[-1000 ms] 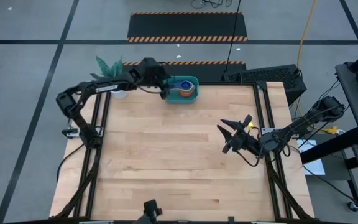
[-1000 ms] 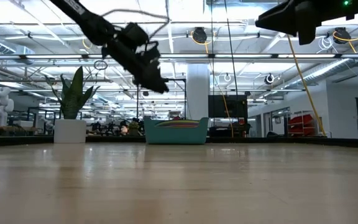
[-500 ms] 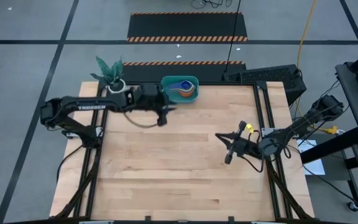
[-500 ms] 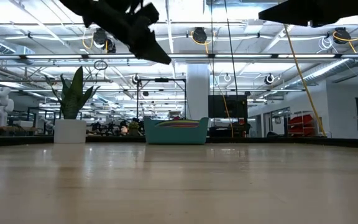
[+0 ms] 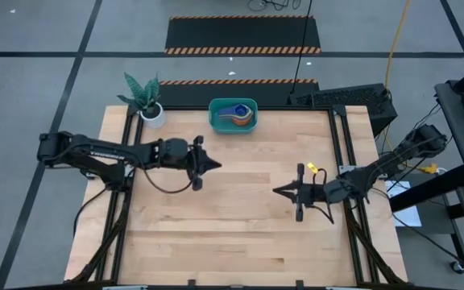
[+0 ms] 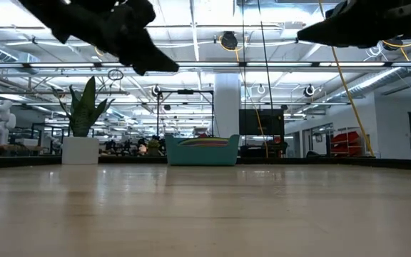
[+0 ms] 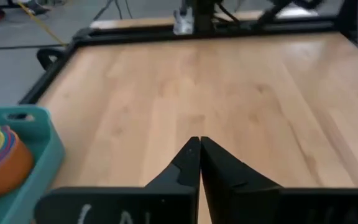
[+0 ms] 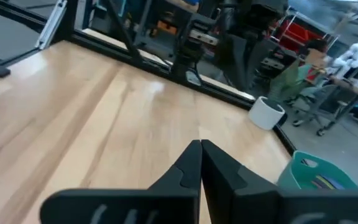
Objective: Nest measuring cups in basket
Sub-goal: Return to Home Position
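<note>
left arm (image 5: 214,165) drawn back from basket (image 5: 213,118), jaws together | right arm (image 5: 277,192) jaws together | measuring cups (image 5: 236,113) nested inside

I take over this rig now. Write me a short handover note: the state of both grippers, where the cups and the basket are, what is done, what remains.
Left gripper: shut, empty, above the table, apart from the basket.
Right gripper: shut, empty, above the table's right part.
Measuring cups: nested in one stack inside the basket at the far edge.
Done: nesting, as far as visible.
Left: probably only parking both arms.
</note>
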Controlling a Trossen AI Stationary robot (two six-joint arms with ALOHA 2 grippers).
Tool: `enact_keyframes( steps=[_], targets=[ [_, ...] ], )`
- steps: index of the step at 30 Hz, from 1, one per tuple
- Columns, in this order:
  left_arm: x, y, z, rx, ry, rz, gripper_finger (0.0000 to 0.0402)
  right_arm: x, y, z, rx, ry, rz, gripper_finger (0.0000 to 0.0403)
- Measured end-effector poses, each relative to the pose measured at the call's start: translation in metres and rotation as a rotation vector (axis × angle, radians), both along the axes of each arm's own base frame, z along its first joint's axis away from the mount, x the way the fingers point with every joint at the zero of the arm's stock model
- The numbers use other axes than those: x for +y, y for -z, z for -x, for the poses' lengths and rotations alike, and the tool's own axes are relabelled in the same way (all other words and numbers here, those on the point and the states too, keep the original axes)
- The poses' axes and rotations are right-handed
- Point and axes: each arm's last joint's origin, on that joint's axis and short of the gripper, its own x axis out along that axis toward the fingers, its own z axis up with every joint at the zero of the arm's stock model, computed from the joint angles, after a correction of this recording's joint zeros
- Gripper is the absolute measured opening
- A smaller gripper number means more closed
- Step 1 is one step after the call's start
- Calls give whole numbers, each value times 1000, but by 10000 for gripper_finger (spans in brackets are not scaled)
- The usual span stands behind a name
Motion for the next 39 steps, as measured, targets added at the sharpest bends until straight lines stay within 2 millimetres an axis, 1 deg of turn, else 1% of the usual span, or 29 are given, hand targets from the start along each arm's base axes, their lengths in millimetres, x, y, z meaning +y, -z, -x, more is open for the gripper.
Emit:
enact_keyframes(
  steps=[5, 10, 15, 18, 20, 23, 29, 32, 35, 39],
  targets=[
    [-10, 8, 13, 0, 16, -10, 7, -10, 5, -5, 58, -60, -5, 0],
    [-14, 20, 22, -56, 26, -1, 6, -21, 9, -8, 113, -104, -40, 0],
    [-15, 41, 33, -85, 20, 17, 6, -29, 12, -3, 159, -94, -108, 0],
    [-15, 54, 41, -72, 11, 29, 6, -31, 17, 4, 131, -145, -172, 0],
    [-16, 59, 46, -79, 10, 34, 6, -32, 21, 9, 81, -176, -206, 0],
    [-18, 62, 50, -106, 18, 35, 6, -34, 26, 18, 12, -187, -228, 0],
    [-22, 63, 62, -124, 26, 31, 6, -38, 35, 32, -9, -185, -263, 0],
    [-22, 61, 67, -146, 28, 30, 6, -39, 40, 41, -21, -232, -260, 0],
    [-23, 58, 70, -170, 29, 31, 6, -42, 40, 49, -75, -245, -247, 0],
    [-22, 55, 73, -189, 29, 29, 6, -49, 33, 53, -145, -244, -233, 0]
  ],
)
